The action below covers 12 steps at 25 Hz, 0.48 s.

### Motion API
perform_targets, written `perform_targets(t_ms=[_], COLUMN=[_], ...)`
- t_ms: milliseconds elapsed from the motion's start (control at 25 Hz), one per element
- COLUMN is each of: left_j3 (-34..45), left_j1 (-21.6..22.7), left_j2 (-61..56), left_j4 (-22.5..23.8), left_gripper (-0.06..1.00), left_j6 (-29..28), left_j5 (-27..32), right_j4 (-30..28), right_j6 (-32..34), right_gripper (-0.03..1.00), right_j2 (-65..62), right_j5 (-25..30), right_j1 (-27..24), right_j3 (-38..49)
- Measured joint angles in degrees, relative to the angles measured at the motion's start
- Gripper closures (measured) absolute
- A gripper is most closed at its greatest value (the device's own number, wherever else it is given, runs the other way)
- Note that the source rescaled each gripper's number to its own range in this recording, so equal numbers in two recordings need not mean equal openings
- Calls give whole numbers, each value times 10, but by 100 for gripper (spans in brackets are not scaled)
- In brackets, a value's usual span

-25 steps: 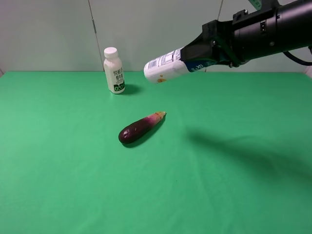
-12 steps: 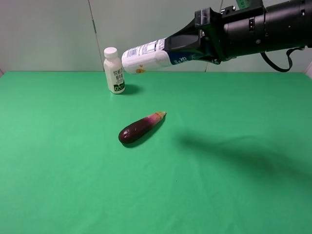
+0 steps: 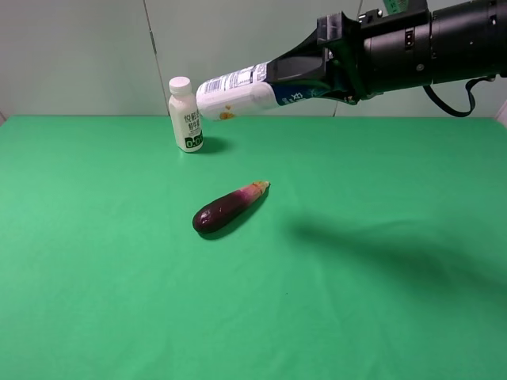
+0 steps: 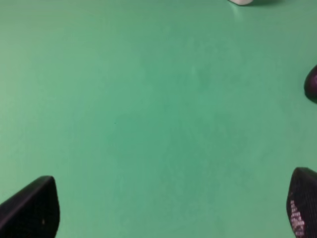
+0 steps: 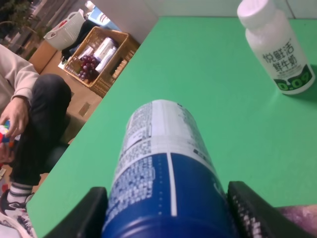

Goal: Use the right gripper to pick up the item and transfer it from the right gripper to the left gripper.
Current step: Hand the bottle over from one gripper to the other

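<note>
The right gripper [image 3: 299,77] [image 5: 171,218] is closed on the item [image 3: 238,89] [image 5: 158,158], clamped at the blue upper part with one finger on each side. The cap end is hidden inside the claw. The item is held in the air above the far part of the desk [image 3: 356,301], long axis close to horizontal, white base pointed toward the left edge and dipped slightly, cap end toward the right edge. The base is seen near the milk bottle [image 3: 184,115] [image 5: 275,47], not touching it.

The milk bottle is stood upright near the far edge, left of the middle. The eggplant [image 3: 230,207] [image 4: 312,84] is laid near the middle of the desk, stem end angled toward the far right corner.

The left gripper [image 4: 166,213] is spread wide over bare green surface, nothing held between its fingers.

Past the left edge, a wicker basket [image 5: 101,59] is seen on the floor, with grapes [image 5: 88,64] and pale packages in it. A seated person [image 5: 25,114] is partly shown beside it.
</note>
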Motion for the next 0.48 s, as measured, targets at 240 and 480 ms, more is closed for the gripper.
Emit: perform_targets(t_ms=[240, 480], left_j3=[-15, -47], left_j1=[0, 0], left_j2=[50, 228], left_j4=[-21, -185], left_gripper=[-6, -6], left_j6=[72, 304], left_j5=[-49, -169], right_j4=[-1, -6], right_j6=[0, 0], right_gripper=[97, 97], right_j2=[0, 0], right_j5=[4, 14], right_j1=[0, 0], right_j3=[0, 0])
